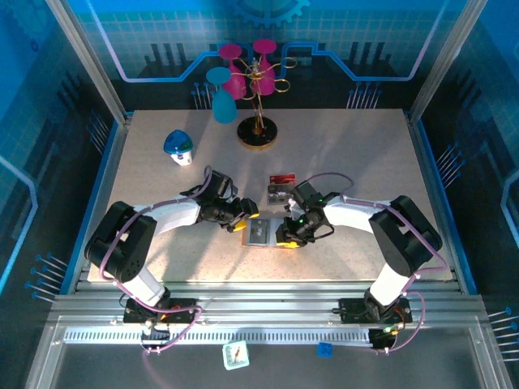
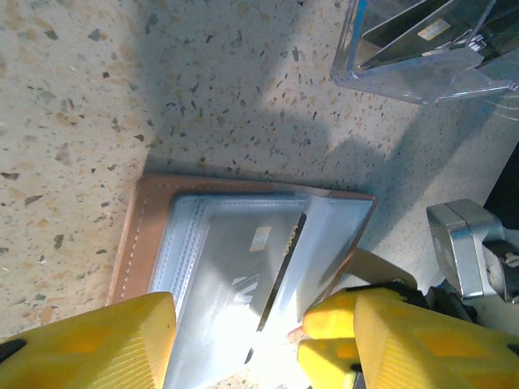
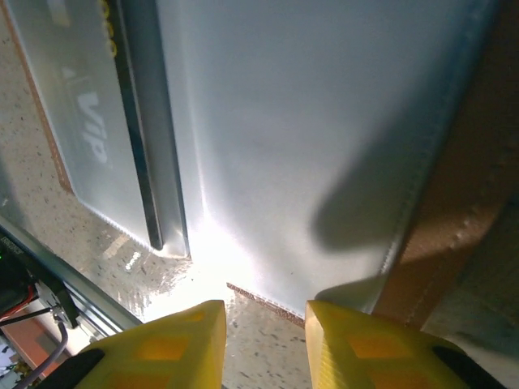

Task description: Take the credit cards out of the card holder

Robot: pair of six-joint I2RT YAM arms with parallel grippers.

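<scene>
Toward the near middle of the counter (image 1: 162, 243) the card holder (image 1: 261, 232) lies opened flat, its grey-blue pockets facing up inside a brown rim. It sits between the two arms, with the left fingers (image 1: 242, 224) at its left edge and the right fingers (image 1: 285, 237) at its right.

Seen from the left wrist, the left fingers are spread wide above the holder, one yellow tip over the stitched side and the other over the far pocket. Nothing is clamped between them, and I cannot tell whether they press on the leather. A dark strip shows near the holder's middle, its lower end running into the gap between those tips. This is the bare edge of a grey card (image 2: 239, 259) that lies flat in a pocket; up close it reads "VIP".

The right fingers are parted a little and hold nothing, their tips at the holder's edge.

Behind the holder, and apart from it, a clear box (image 1: 281, 188) holds a red card (image 1: 283, 178) and darker ones. Farther back are a small blue-and-white object (image 1: 178, 147) and a stand (image 1: 258, 130) hung with pink and blue cups (image 1: 243, 77).
</scene>
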